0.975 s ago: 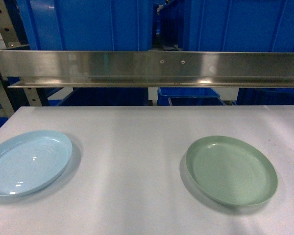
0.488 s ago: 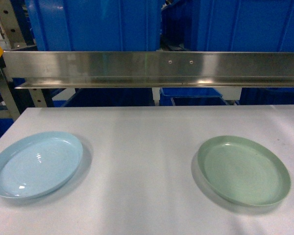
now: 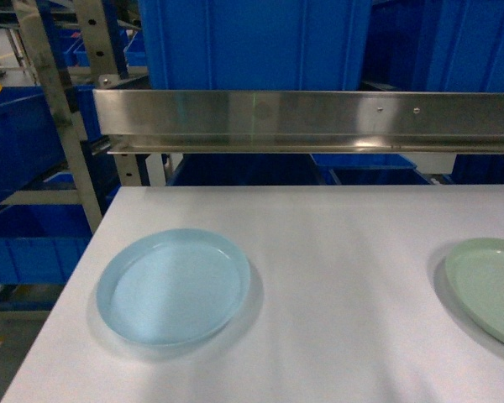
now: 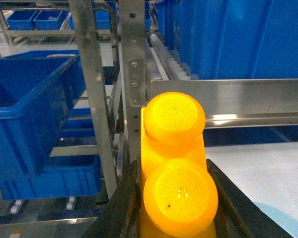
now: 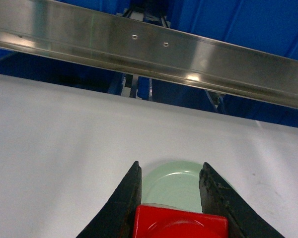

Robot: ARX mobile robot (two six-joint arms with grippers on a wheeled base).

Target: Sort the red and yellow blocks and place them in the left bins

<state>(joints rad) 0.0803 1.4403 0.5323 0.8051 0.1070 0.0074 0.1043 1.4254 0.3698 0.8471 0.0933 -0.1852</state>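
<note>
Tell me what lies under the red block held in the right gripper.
Below the glossy red plastic block lies the round pale green plate on the white table. The block and right gripper hide the plate's near part.

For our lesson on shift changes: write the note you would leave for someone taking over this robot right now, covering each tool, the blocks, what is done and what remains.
Left tool: shut on the yellow block, studs facing the camera, held beside the rack with the blue bins.
Right tool: shut on the red block, above the green plate.
Blue plate and green plate sit on the white table with nothing on them.
Done: both blocks picked up.
Left: place each block in its bin on the left; neither is in a bin yet.
</note>
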